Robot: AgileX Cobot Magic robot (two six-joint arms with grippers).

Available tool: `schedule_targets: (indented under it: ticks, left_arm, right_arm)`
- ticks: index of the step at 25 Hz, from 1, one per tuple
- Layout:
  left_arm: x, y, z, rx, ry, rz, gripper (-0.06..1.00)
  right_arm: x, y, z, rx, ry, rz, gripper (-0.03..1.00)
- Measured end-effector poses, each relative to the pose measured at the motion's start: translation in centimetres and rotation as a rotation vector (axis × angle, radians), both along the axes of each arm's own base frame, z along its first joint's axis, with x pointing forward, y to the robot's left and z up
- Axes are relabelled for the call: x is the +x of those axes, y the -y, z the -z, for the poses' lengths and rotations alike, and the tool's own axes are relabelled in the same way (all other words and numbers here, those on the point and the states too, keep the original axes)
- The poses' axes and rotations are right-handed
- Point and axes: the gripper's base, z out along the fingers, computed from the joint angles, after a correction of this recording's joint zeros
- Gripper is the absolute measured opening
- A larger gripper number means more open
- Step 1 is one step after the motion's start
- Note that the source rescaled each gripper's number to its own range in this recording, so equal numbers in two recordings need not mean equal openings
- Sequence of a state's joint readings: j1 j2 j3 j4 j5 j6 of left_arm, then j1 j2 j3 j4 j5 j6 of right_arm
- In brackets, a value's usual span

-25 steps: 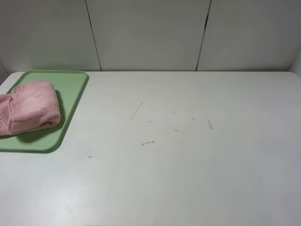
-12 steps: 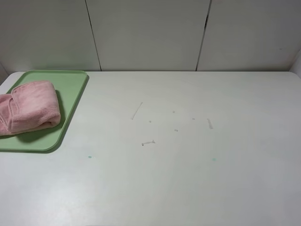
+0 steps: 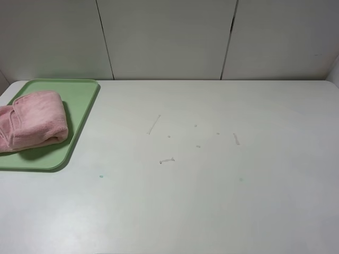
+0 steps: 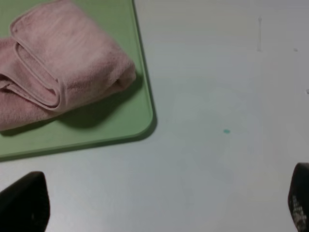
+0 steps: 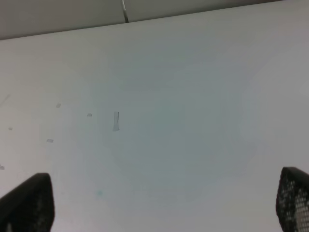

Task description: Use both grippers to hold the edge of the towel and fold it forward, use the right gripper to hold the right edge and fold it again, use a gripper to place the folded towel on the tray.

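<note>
Folded towel (image 4: 58,67) on tray (image 4: 120,125), well clear beyond my left fingers (image 4: 24,203); both my grippers spread wide, empty.

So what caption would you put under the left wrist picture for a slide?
Folded pink towel resting on the green tray, left gripper open above the white table.

A lab-like test bench: scuffed white table (image 3: 212,201) enclosed by plain white panels (image 3: 164,37).

Only the fingers show: the left gripper (image 4: 159,205) has two rounded black fingers (image 4: 24,203), and the right gripper (image 5: 159,205) has black fingers (image 5: 293,200), one with a fine dotted grip texture.
</note>
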State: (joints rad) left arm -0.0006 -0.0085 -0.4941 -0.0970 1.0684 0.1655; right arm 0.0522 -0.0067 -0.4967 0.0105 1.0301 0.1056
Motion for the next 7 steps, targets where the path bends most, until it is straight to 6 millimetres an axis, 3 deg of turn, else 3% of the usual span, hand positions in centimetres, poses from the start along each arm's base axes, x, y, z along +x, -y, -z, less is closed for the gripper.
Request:
schedule_targets:
  ticks: [7]
  left_arm:
    - [0.0,0.0,0.0,0.0,0.0,0.0,1.0]
  right_arm:
    - [0.0,0.0,0.0,0.0,0.0,0.0,1.0]
